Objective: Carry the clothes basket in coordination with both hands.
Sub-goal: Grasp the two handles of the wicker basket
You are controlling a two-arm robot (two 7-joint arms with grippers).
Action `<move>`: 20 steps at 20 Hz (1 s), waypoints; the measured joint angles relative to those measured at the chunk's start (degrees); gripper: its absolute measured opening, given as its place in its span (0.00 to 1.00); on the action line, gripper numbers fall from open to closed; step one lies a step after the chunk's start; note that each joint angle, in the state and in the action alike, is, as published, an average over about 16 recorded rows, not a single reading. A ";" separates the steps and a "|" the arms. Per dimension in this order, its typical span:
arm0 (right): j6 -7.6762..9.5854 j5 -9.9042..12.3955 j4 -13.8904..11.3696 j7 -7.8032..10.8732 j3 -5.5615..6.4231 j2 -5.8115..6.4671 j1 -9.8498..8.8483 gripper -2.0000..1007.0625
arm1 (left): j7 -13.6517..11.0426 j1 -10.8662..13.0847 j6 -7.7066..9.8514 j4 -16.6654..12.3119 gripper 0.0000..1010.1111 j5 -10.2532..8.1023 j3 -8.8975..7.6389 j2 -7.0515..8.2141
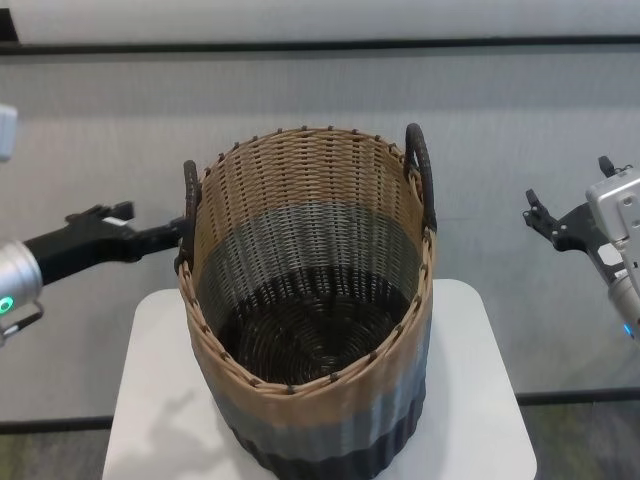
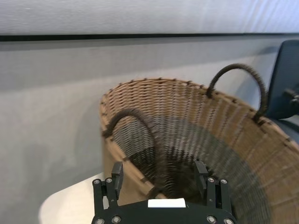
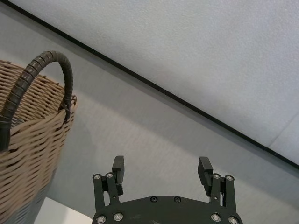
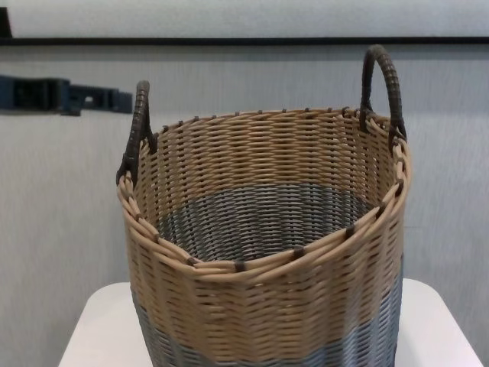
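Head view: the large round woven wicker clothes basket (image 1: 310,310), banded tan over grey over dark brown, stands upright on a white rounded-corner desk (image 1: 150,400). The black left hand (image 1: 165,235) reaches in from the side, its tips right at the dark brown wrapped left loop handle (image 1: 189,205); whether they touch it cannot be told. The right hand (image 1: 535,212) hangs well apart from the right loop handle (image 1: 422,175).

Left wrist view: the left hand (image 2: 159,175) has its fingers spread wide, one on each side of the near handle (image 2: 140,135), gripping nothing.

Right wrist view: the right hand (image 3: 161,170) is fully spread and empty, with the basket's handle (image 3: 37,84) off to one side.

Chest view: the basket (image 4: 267,252) fills the desk's (image 4: 92,329) middle; the left hand (image 4: 114,99) is just beside the left handle (image 4: 137,130).
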 joint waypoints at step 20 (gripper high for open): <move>0.33 -3.61 0.49 0.64 2.03 -1.94 -0.29 1.00 | 1.82 -6.47 -2.35 6.31 0.99 3.84 7.60 -2.38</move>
